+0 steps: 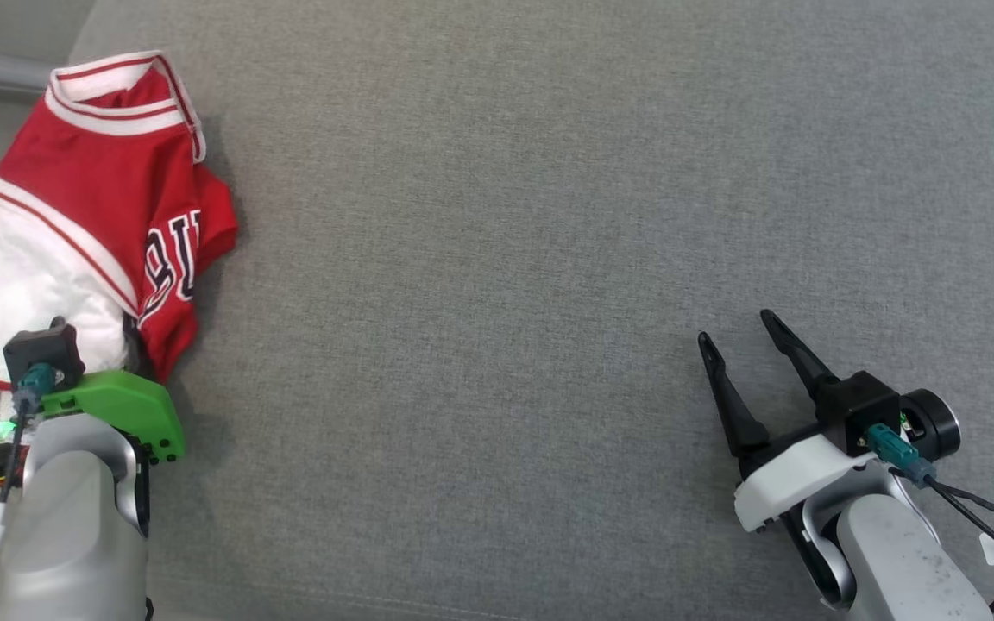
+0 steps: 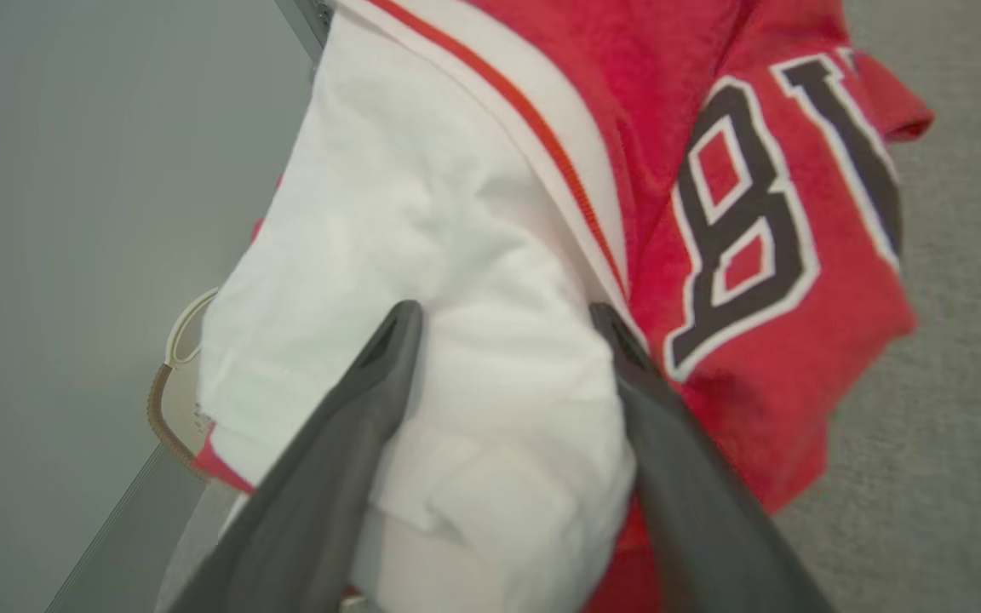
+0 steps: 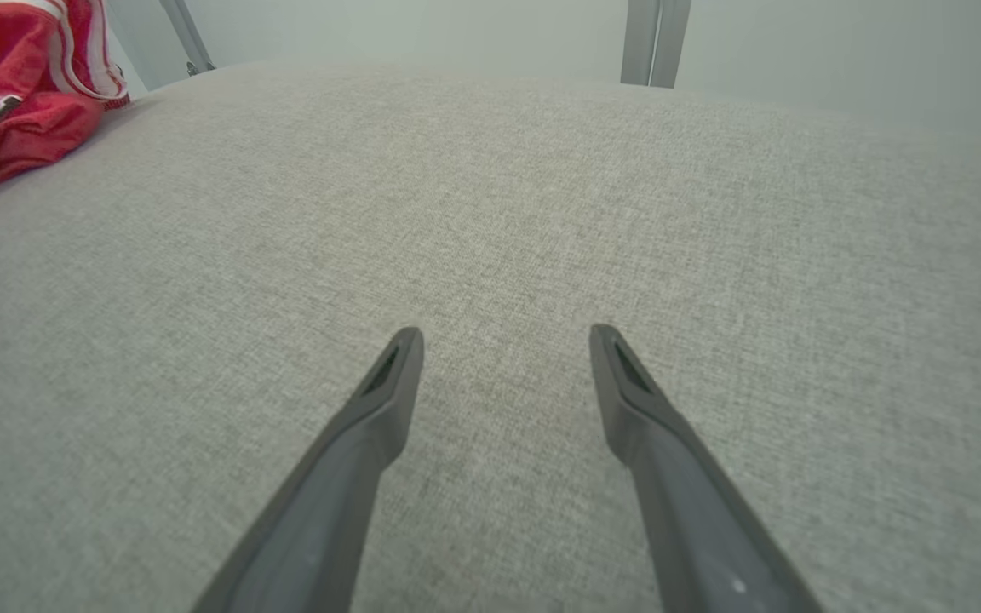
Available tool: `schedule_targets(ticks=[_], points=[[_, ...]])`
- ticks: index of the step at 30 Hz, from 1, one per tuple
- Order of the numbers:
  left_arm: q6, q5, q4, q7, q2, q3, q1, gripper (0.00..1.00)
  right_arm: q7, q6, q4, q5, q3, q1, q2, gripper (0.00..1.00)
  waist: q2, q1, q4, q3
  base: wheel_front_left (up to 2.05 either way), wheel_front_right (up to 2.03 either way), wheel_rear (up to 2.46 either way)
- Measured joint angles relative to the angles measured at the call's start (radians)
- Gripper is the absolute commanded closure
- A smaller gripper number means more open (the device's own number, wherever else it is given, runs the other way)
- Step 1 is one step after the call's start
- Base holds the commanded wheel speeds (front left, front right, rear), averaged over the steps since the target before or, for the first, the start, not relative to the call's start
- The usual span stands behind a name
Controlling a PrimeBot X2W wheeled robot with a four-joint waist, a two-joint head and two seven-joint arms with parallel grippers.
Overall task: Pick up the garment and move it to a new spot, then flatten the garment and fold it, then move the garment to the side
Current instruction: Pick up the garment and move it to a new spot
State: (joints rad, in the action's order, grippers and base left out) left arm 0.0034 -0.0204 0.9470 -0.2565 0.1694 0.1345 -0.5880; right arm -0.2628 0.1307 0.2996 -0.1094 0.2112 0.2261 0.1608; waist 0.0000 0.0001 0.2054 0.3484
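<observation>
The garment is a red and white jersey with dark letters, lying crumpled at the far left of the grey fabric surface. My left gripper is down on its white part. The jaws are open, with a white fold bulging between the two fingers. In the head view the green wrist mount covers most of those fingers. My right gripper hovers open at the lower right over bare fabric, far from the garment. In the right wrist view the gripper has nothing between its fingers, and the garment sits at the top left.
The garment lies close to the surface's left edge, and part of it hangs over. A pale woven-rimmed object sits below that edge. Grey metal posts rise beyond the far edge. Wide bare fabric stretches between the two arms.
</observation>
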Motion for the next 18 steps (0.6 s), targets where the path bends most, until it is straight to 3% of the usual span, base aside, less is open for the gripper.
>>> schedule_targets(ticks=[2,3,4,9,18], points=[[0.008,-0.008,0.070,0.013,0.013,0.010,-0.044,0.00,0.000,0.000,0.006,-0.004,-0.001,0.006,-0.001,0.00,0.0000,0.0000,-0.014,0.010,0.00,0.00,0.00],[0.014,-0.017,0.087,0.012,0.016,0.013,-0.058,0.68,0.000,0.000,0.008,-0.004,0.000,0.006,-0.002,0.00,0.0000,0.0000,-0.019,0.013,0.00,0.00,0.00],[0.015,-0.023,0.106,0.009,0.020,0.016,-0.070,1.00,0.000,0.000,0.012,-0.007,-0.001,0.006,-0.002,0.00,0.0000,0.0000,-0.024,0.016,0.00,0.00,0.00],[0.009,-0.045,0.111,-0.004,0.026,0.029,-0.090,1.00,0.000,0.000,0.022,-0.017,-0.013,0.009,-0.016,0.00,0.0000,0.0000,-0.043,0.013,0.00,0.00,0.00],[-0.045,-0.033,-0.213,-0.006,-0.016,-0.013,-0.061,1.00,0.000,0.000,0.043,-0.030,-0.023,0.004,-0.055,0.00,0.0000,0.0000,-0.053,-0.053,0.00,0.00,0.00]])
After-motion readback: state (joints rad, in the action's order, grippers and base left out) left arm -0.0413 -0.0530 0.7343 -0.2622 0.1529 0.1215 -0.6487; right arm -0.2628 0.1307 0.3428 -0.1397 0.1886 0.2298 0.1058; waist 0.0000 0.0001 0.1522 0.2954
